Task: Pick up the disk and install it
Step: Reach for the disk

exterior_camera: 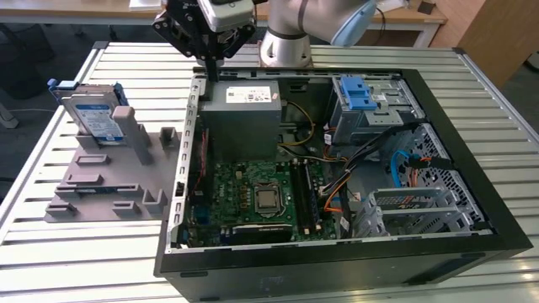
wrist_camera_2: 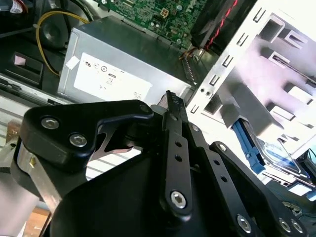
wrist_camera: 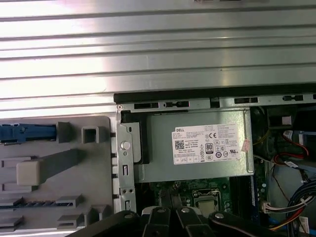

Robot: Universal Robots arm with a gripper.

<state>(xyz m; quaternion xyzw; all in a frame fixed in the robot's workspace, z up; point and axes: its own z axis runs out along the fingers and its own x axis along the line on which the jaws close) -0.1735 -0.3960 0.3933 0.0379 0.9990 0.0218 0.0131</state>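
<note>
The jaws are pressed together with nothing between them. They belong to the black gripper (exterior_camera: 211, 66), which hangs over the far edge of the open computer case (exterior_camera: 471, 189), at the corner on the exterior view's left.

Everything sits on a silver table (exterior_camera: 50, 252) made of long metal strips. On the exterior view's left of the case, just beside its wall, lies a grey tray (exterior_camera: 110, 189) with little slots that stick up. The disk (exterior_camera: 91, 117) stands on its edge in the tray, at the tray's far end, well apart from the gripper. It is silver with a blue and white label and a blue plastic edge. In the second wrist view the disk (wrist_camera_2: 276, 153) shows past the gripper (wrist_camera_2: 170, 98), leaning in its slot. In the first wrist view its blue edge (wrist_camera: 27, 132) shows from above on the tray (wrist_camera: 59, 168).

Inside the case, right below the gripper, is a big grey metal box (exterior_camera: 244, 104) with a white sticker. Nearer the front of the case lies a green board (exterior_camera: 252, 189) with a shiny square in the middle. In the far corner of the case on the exterior view's right is a metal cage with a blue plastic piece (exterior_camera: 358, 95), and loose wires (exterior_camera: 337, 189) run in front of it
</note>
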